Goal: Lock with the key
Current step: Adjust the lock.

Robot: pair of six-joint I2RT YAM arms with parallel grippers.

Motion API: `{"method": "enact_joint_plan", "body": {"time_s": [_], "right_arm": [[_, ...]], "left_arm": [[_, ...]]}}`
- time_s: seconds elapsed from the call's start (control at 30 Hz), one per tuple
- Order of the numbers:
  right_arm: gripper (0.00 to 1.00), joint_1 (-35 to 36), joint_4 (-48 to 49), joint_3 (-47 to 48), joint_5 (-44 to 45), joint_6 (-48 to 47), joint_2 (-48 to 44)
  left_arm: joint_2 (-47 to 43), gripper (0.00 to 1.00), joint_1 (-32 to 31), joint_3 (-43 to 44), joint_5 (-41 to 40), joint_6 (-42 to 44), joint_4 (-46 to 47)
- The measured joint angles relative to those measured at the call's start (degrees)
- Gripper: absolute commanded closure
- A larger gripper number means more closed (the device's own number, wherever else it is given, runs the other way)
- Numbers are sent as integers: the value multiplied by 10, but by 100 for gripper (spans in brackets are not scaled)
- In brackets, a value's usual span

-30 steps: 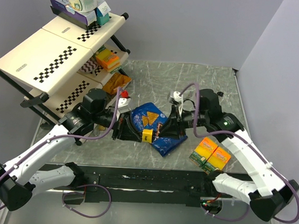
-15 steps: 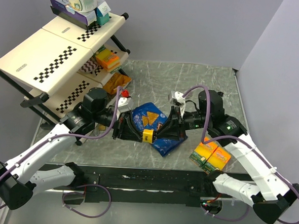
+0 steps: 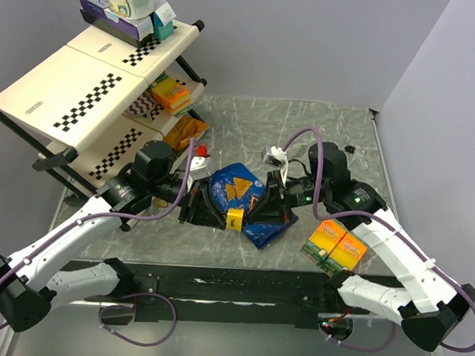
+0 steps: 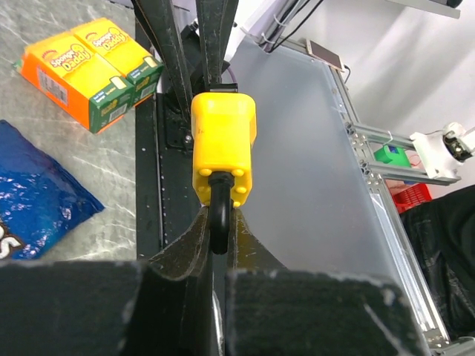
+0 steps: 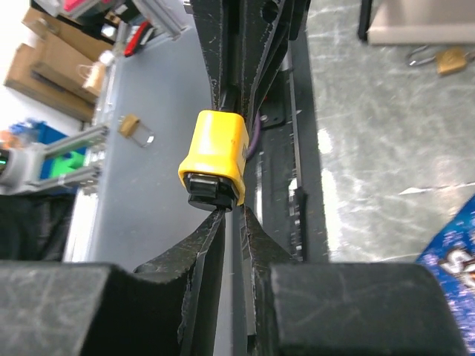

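A yellow padlock hangs in the air between my two grippers, above the front edge of a blue chip bag. My left gripper is shut on its black shackle; the yellow body points away from the left wrist camera. My right gripper comes from the opposite side. In the right wrist view its jaws are slightly open by the key, whose black head sits against the padlock's bottom face. The key's blade is hidden.
The blue chip bag lies on the marble table under the grippers. Two orange boxes lie at the front right. A rack with checkered shelves holds snacks at the left. A brass padlock lies on the table.
The right wrist has turned and shifted slightly left, its cable swinging over. The padlock stays held in the left gripper.
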Motion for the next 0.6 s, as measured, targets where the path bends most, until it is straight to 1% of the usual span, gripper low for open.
{"method": "enact_joint_plan", "body": {"time_s": [0.07,0.1,0.17,0.2,0.23,0.27,0.3,0.33,0.37,0.4,0.5,0.6], "right_arm": [[75,0,-5,0,-4,14,2],[67,0,-7,0,-5,16,3],[54,-2,-19,3,-4,14,7],[42,-8,-27,7,-2,2,9],[36,-16,-34,9,0,-11,10],[31,-26,-39,12,5,-26,13],[24,-41,-42,14,14,-49,18],[20,-54,-44,14,28,-74,20],[10,-63,-52,15,41,-99,20],[2,-72,-63,16,60,-132,17],[1,-78,-87,16,111,-219,-4],[1,-60,-110,33,157,-292,-29]], "left_arm": [[-2,99,-5,-1,-5,-6,-2],[-3,99,-6,-3,-8,-8,-3],[-4,99,-5,-4,-10,-10,-6],[-4,99,-3,-5,-9,-14,-6],[-3,99,1,-5,-9,-15,-5],[0,99,9,-5,-11,-16,-5],[3,99,16,-5,-12,-17,-5],[10,99,23,-3,-16,-17,-6],[18,99,28,0,-21,-16,-10],[30,99,32,5,-28,-16,-19],[62,99,39,23,-44,-17,-47],[96,99,38,45,-50,-25,-73]]}}
